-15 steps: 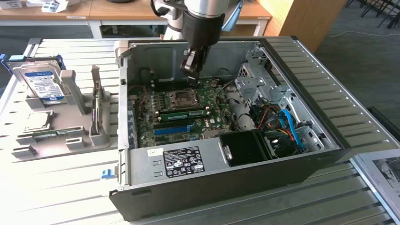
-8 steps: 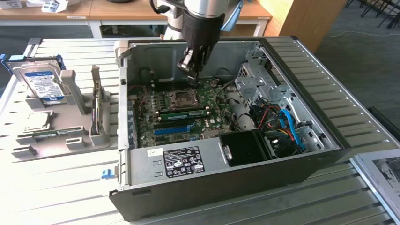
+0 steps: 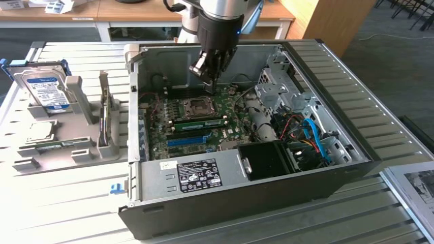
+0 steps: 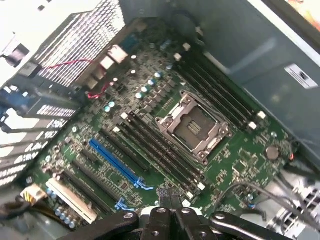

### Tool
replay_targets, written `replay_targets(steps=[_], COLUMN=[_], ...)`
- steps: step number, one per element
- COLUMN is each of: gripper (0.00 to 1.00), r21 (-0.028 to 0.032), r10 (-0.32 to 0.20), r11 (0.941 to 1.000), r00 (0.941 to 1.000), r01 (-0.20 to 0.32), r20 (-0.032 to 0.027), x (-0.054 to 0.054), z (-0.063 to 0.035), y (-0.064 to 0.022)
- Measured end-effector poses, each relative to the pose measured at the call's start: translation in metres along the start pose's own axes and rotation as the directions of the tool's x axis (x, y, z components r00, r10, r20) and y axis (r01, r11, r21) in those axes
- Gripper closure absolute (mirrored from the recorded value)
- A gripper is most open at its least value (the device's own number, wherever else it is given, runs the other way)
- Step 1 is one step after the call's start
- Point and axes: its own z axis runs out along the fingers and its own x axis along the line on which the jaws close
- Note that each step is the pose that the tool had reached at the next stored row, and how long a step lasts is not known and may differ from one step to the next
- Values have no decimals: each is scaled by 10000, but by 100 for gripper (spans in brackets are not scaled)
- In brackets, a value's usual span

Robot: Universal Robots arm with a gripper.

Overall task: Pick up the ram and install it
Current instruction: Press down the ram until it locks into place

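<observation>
Thin green ram (image 3: 200, 123), apparently seated upright, in motherboard slot

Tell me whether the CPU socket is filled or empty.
Empty: the CPU socket shows its bare dark centre inside the metal frame, with no chip or cooler over it.

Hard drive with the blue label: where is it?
The hard drive stands on the exterior view's left, in the grey holder beside the open computer case.

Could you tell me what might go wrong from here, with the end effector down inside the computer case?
1. The shut end effector hangs close over the open CPU socket; a small drift could scrape it.
2. The memory slots lie tightly side by side, so a slight misalignment could hit the wrong slot or a latch.
</observation>
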Motion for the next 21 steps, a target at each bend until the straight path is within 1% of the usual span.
replay_targets(steps=[3,5,7,10,13,15,21], gripper=[90,90,90,90,90,90,90], r21=[11,17,23,31,38,41,49], r10=[536,899,1241,1753,2271,2604,3508], r11=[9986,9960,9923,9845,9739,9655,9364], r00=[9986,9959,9923,9845,9738,9655,9363], r01=[-536,-899,-1241,-1754,-2271,-2604,-3509], r20=[20,33,47,67,88,102,141], x=[0,0,0,0,0,0,0], z=[1,1,2,3,4,5,6], y=[0,0,0,0,0,0,0])
